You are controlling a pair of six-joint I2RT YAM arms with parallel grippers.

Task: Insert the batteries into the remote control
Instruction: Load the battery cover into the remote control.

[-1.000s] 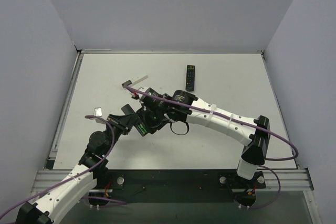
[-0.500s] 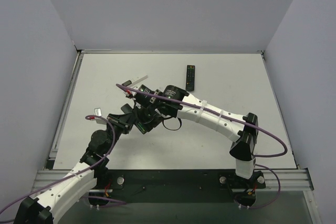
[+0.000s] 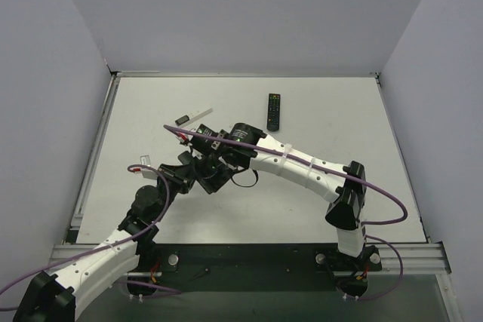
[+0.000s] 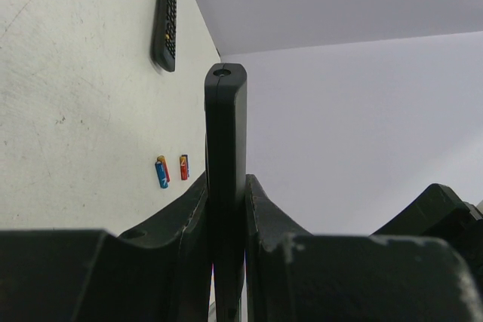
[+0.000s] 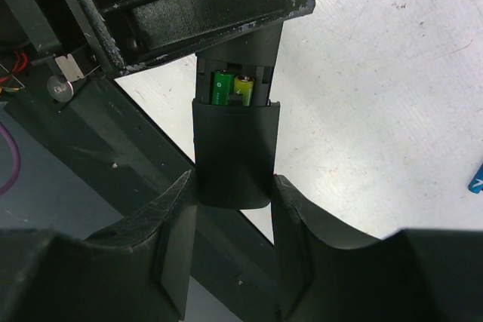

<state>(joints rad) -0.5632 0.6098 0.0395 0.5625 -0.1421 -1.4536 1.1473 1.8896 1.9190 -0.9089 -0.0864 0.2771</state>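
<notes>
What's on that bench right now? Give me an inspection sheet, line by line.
Surface: white table, lightly scuffed, no spills.
Job's things: remote control held edge-on; back cover partly slid on; two seated cells, green and yellow-green, showing above it; three loose cells lying on the table.
Clutter: buttoned remote and white stick toward the far side.
Grippers: left gripper shut on the remote control; right gripper shut on the back cover.
Cables: purple cables looped along both arms, none visibly snagged.
Surroundings: plain grey walls on three sides; nothing else seen.
</notes>
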